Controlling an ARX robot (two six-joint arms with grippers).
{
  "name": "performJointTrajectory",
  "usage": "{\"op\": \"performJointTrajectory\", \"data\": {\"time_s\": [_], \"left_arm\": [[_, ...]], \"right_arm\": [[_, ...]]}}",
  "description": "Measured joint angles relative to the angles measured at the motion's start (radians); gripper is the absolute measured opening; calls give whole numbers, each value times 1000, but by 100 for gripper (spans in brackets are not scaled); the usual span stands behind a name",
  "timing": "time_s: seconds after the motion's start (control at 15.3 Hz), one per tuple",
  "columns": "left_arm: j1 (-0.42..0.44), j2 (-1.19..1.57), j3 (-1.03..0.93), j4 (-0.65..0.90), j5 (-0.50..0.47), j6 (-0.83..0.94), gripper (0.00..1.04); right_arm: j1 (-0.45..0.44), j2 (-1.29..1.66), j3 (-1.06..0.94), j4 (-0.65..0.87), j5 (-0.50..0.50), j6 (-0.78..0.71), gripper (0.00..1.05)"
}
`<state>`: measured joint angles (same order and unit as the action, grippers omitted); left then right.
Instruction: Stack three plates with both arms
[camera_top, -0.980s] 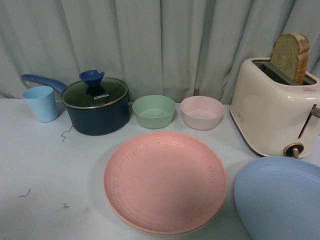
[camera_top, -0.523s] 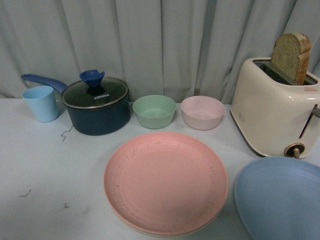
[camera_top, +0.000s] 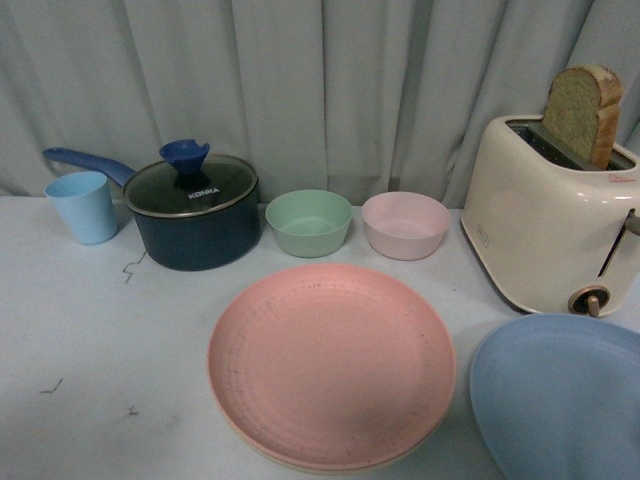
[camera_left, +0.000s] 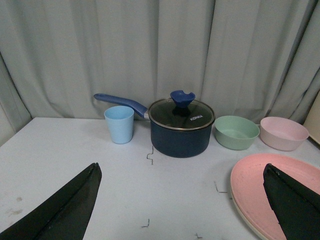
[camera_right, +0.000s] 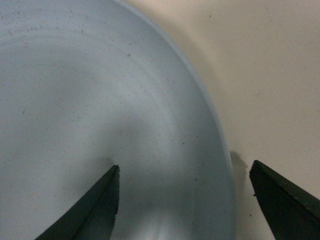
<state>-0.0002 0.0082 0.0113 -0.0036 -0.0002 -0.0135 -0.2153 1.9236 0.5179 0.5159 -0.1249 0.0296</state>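
The right fingers (camera_right: 92, 207) stand wide apart astride the rim of the light blue plate (camera_top: 560, 395), gripping nothing; the left fingers (camera_left: 62, 210) are equally wide and empty. The pink plate (camera_top: 330, 365) lies on the cream plate (camera_top: 285, 462) mid-counter (camera_top: 90, 340), the blue one just right of them, before the toaster (camera_top: 540, 225).

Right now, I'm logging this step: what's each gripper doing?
Left gripper: open, empty.
Right gripper: open, astride the blue plate rim.

table (camera_top: 90, 340) bare left of pink plate (camera_top: 330, 365); toaster (camera_top: 545, 235) near blue plate (camera_top: 560, 400); pot (camera_top: 195, 215), green bowl (camera_top: 308, 222), pink bowl (camera_top: 404, 224) behind
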Motion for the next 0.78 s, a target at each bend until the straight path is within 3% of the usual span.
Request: {"op": "performJointTrajectory", "data": {"time_s": [0.46, 0.52, 0.65, 0.78], "left_arm": [[0, 0, 0, 0, 0, 0, 98], [0, 0, 0, 0, 0, 0, 98], [0, 0, 0, 0, 0, 0, 98], [0, 0, 0, 0, 0, 0, 98]], "right_arm": [[-51, -42, -43, 17, -52, -2, 11], [-71, -80, -69, 33, -86, -1, 5], [-119, -194, -152, 6, -132, -12, 3], [-180, -383, -261, -136, -205, -54, 3]]}}
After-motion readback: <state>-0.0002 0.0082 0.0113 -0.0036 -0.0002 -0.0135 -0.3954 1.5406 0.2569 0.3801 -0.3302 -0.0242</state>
